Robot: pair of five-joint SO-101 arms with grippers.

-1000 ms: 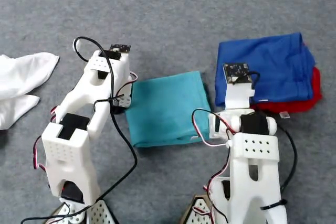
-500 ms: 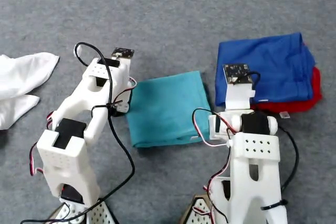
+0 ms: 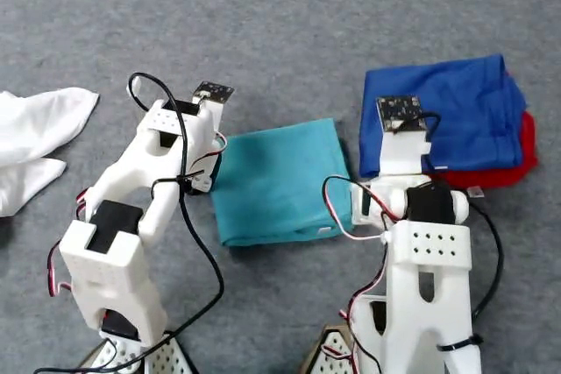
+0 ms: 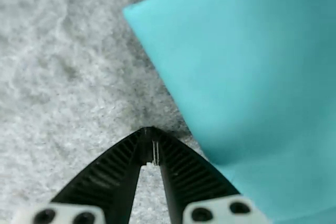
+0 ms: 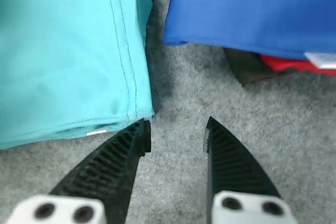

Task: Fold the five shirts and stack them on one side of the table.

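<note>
A folded teal shirt [image 3: 276,181] lies at the table's middle between the two arms. To its right a folded blue shirt [image 3: 443,111] rests on a folded red shirt [image 3: 517,159]. An unfolded white shirt [image 3: 35,142] lies at the left edge. My left gripper [image 4: 152,135] is shut and empty over the grey cloth, just off the teal shirt [image 4: 247,77] by its left edge. My right gripper [image 5: 176,132] is open over the bare strip between the teal shirt [image 5: 68,56] and the blue shirt [image 5: 252,9], near the teal shirt's front corner.
The table [image 3: 289,37] is covered in grey felt, with free room along the back and front left. Cables loop around both arms [image 3: 188,216]. A red shirt edge and a white tag [image 5: 320,59] peek from under the blue one.
The left arm has shifted slightly toward the front and to the right along the teal shirt's left edge. The right arm has risen a little.
</note>
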